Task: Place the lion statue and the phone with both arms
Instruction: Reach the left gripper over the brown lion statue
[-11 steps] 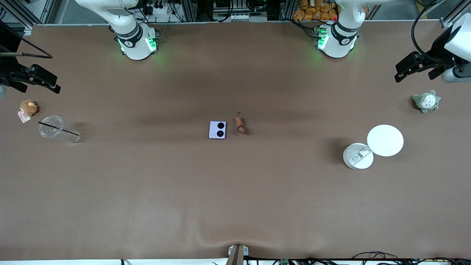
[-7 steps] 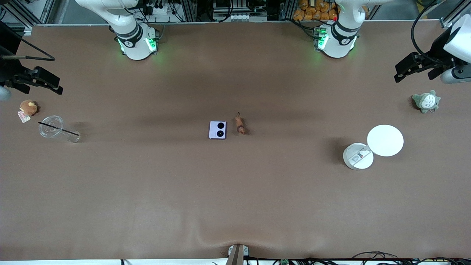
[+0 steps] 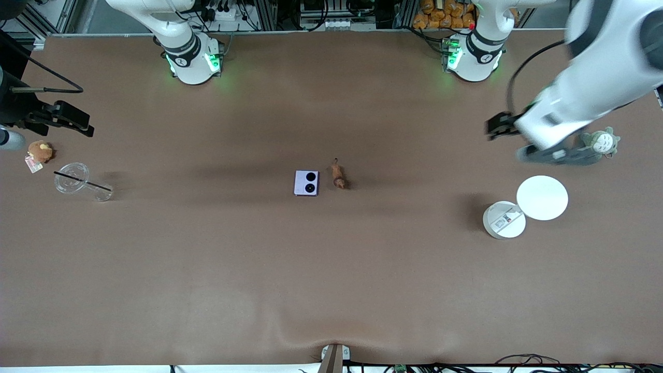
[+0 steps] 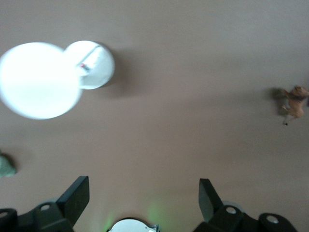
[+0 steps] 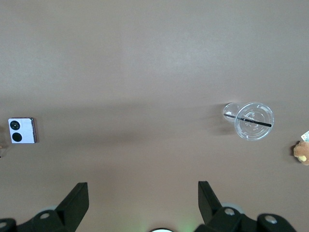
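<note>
The phone [image 3: 306,183], pale lavender with two black camera circles, lies flat at the table's middle. The lion statue [image 3: 338,175], small and reddish-brown, lies just beside it toward the left arm's end. My left gripper [image 3: 498,126] is open and empty, up in the air over bare table between the lion and the grey-green plush; its wrist view shows the lion [image 4: 295,102] far off from the gripper [image 4: 143,198]. My right gripper [image 3: 77,122] is open and empty over the right arm's end; its wrist view shows the phone [image 5: 22,130] far from the gripper [image 5: 143,198].
A white disc [image 3: 542,197] and a white round container [image 3: 504,219] sit at the left arm's end, with a grey-green plush [image 3: 601,142] farther from the camera. A clear cup with straw [image 3: 77,181] and a brown plush [image 3: 39,151] sit at the right arm's end.
The left arm has swung in from the table's end toward the middle, its gripper now past the grey-green plush. The right gripper has crept slightly inward. Phone and lion have not moved.
</note>
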Robot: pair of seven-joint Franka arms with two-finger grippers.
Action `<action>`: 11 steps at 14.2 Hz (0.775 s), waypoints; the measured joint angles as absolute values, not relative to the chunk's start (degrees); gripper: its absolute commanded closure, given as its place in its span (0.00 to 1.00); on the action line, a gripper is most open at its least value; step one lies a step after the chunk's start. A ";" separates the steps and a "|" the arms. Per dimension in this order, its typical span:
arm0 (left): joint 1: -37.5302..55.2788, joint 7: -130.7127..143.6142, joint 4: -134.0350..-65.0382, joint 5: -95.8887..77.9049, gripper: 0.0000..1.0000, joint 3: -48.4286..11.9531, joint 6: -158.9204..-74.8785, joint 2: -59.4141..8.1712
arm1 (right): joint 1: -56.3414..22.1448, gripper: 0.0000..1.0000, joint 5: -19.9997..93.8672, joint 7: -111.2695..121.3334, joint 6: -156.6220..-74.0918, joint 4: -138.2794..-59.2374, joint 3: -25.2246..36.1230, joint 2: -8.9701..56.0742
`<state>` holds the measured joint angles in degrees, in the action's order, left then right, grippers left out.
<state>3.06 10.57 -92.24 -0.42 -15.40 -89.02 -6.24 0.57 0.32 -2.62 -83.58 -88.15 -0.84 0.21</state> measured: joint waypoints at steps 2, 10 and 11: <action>5.63 12.04 -91.70 -0.42 0.00 -16.68 -91.58 -8.99 | 0.61 0.00 0.32 -2.66 -83.58 -88.09 -0.76 0.28; 18.77 33.84 -91.57 -0.51 0.00 -18.30 -108.85 -23.80 | 0.62 0.00 0.32 -2.91 -83.58 -87.89 -0.73 0.32; 20.34 36.71 -91.55 -0.51 0.00 -18.29 -111.69 -25.58 | 0.62 0.00 0.32 -2.91 -83.59 -87.89 -0.73 0.32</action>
